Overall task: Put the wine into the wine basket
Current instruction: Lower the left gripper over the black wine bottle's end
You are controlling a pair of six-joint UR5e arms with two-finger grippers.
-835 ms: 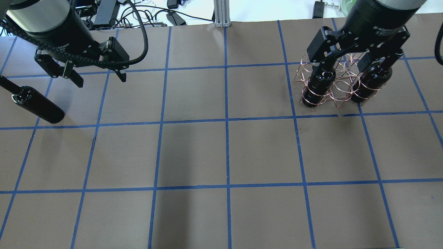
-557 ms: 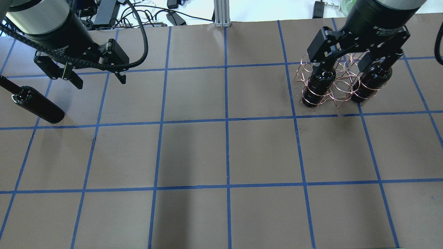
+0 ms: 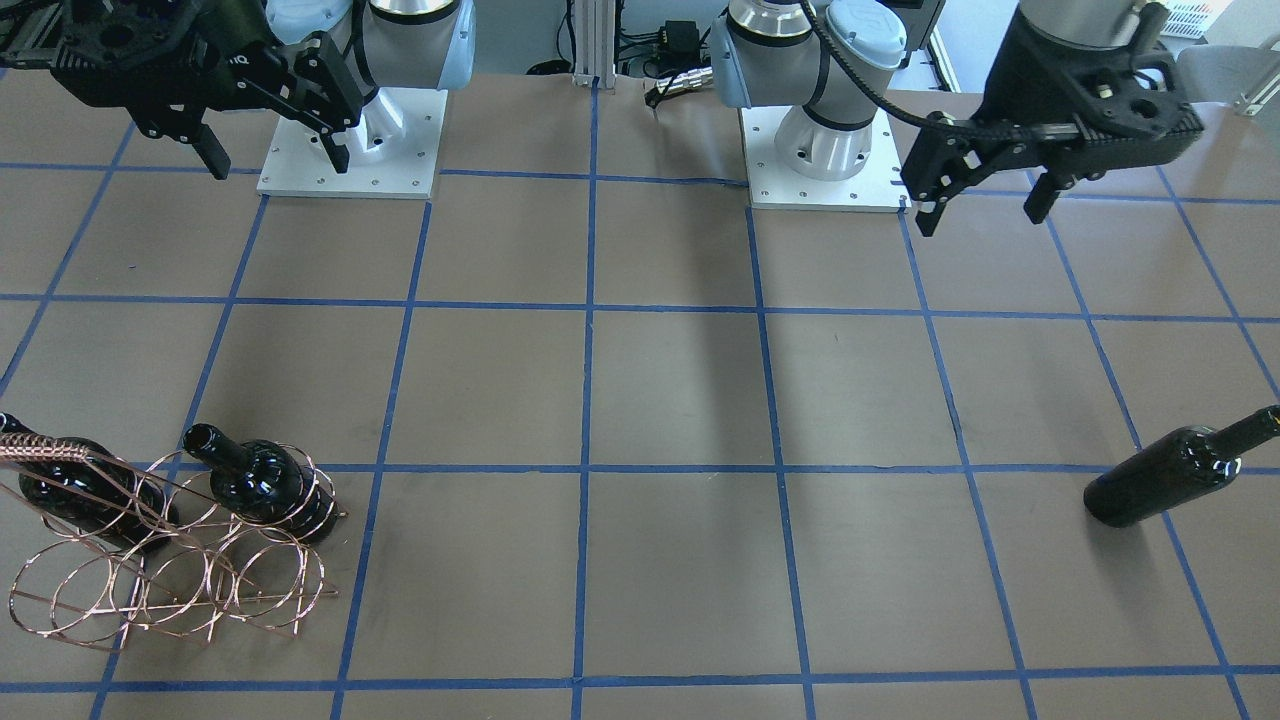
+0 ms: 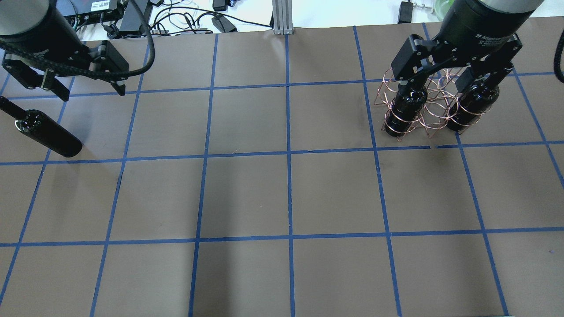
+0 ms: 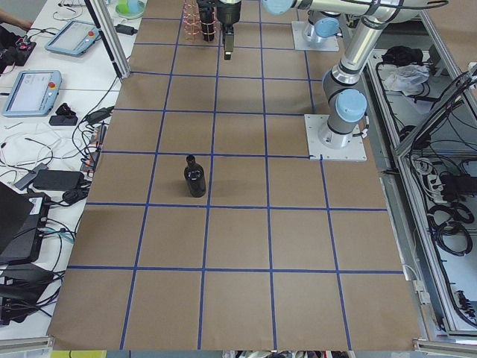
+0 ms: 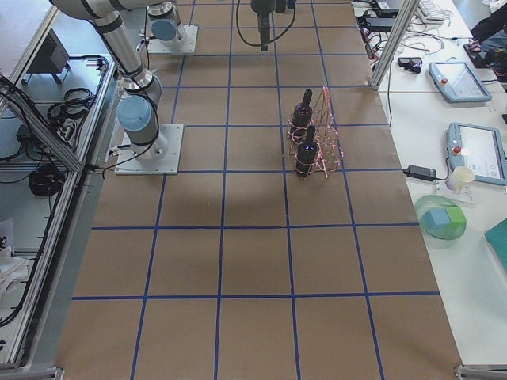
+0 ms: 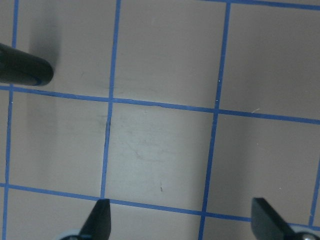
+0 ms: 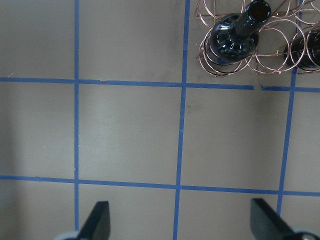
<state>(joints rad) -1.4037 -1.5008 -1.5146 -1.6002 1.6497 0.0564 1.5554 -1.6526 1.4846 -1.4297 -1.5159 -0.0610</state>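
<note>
You see the wine (image 4: 46, 132) standing upright at the overhead view's left edge, with the left gripper (image 4: 92, 91) just up-frame, fingers spread. The right gripper (image 4: 456, 81), also spread, hovers over the wine basket (image 4: 431, 110) at upper right, which holds two bottles (image 4: 403, 110) upright. The white lettering on the right gripper is unreadable.

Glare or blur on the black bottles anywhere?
Right wrist view: sharp, specular spots on the racked glossy black glass bottle. Left wrist view: slightly soft, standing black glass bottle cropped at the edge. Overhead: soft shadow bands on the brown table.
</note>
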